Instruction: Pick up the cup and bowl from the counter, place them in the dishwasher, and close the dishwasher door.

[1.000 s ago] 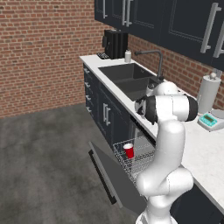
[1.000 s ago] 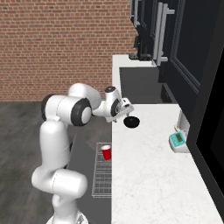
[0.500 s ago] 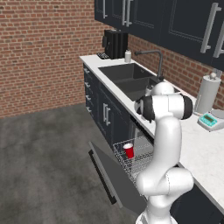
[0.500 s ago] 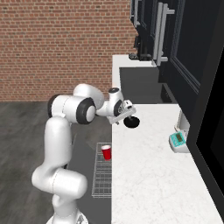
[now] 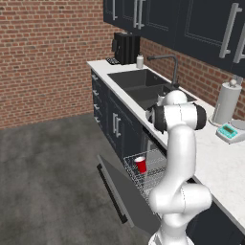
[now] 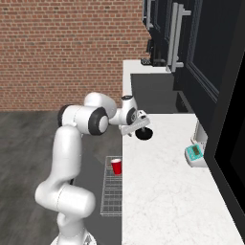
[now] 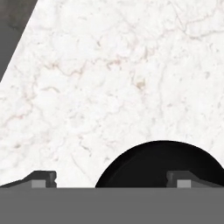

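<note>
The red cup (image 5: pixel 140 164) (image 6: pixel 116 166) stands upright in the pulled-out wire rack (image 5: pixel 154 175) (image 6: pixel 111 194) of the dishwasher. The dishwasher door (image 5: pixel 125 193) hangs open below it. On the white counter (image 6: pixel 167 191) (image 7: pixel 109 74) near its front edge sits the black bowl (image 6: pixel 144 133) (image 7: pixel 161 165). My gripper (image 6: pixel 139 125) (image 7: pixel 114 180) hovers just above the bowl, open and holding nothing. In the hand view one fingertip (image 7: pixel 188 178) is over the bowl and the other fingertip (image 7: pixel 43 178) is over bare marble beside it. In the left base view my own arm hides the bowl.
A dark sink (image 5: pixel 139 86) (image 6: pixel 153 91) with a faucet (image 5: pixel 172 67) lies further along the counter. A teal scale (image 5: pixel 229 131) (image 6: pixel 195 154) and a paper towel roll (image 5: pixel 225 100) stand by the wall. Upper cabinets (image 6: pixel 191 43) hang overhead. Brick wall and grey floor lie to the left.
The hand has edged a little further over the counter toward the bowl, jaws still wide. The cup in the rack and the bowl have not moved.
</note>
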Motion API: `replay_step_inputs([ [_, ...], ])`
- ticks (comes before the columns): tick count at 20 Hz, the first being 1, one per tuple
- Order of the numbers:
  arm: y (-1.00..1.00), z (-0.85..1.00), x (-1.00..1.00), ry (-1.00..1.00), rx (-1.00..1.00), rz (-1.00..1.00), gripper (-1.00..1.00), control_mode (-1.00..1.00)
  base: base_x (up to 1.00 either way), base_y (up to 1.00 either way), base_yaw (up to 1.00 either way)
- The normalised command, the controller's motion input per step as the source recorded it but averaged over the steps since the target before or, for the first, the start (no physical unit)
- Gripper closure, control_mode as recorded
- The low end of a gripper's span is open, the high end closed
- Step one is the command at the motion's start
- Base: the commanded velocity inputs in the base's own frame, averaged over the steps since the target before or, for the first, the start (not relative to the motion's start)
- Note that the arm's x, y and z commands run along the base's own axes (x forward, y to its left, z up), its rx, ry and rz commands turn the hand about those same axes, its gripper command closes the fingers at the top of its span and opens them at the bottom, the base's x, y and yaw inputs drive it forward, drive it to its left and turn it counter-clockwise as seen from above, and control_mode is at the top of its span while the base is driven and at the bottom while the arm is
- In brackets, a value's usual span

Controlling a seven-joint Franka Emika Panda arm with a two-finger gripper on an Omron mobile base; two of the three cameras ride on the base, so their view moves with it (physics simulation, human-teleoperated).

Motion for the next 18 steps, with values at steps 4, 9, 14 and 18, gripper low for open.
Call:
replay_step_inputs([
  [4,0.00,-0.15,0.00,0.05,0.00,0.00,1.00,-1.00,0.00,0.00,0.00],
  [9,0.00,-0.09,-0.19,0.01,0.00,-0.02,1.00,-1.00,0.00,0.00,0.00],
  [14,0.00,-0.04,-0.44,0.00,0.00,-0.05,1.00,-1.00,0.00,0.00,0.00],
  [18,0.00,0.00,-0.73,0.00,0.00,-0.05,1.00,-1.00,0.00,0.00,0.00],
])
